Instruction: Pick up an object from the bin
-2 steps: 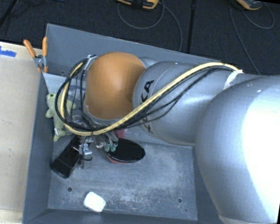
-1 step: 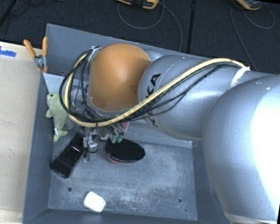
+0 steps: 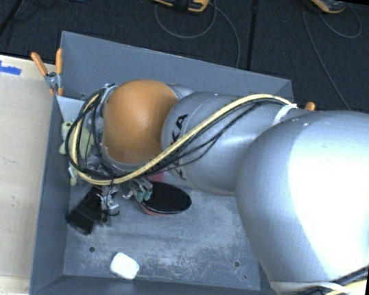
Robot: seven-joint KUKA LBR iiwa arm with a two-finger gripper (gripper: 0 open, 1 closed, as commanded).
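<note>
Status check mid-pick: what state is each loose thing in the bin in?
White rounded block: lying free near the grey metal bin's front wall.
Black oval disc with pink edge: lying flat, partly under arm.
Black boxy block: lying by view-left wall, at arm's tip.

Light even, from above, moderately bright. Soft broad sheen on silver arm (image 3: 316, 192) and orange wrist cover (image 3: 137, 118). Dim shadow under wrist on bin (image 3: 182, 251) bottom. White lump (image 3: 125, 266) brightly lit. Surrounding floor (image 3: 272, 32) dark.
</note>
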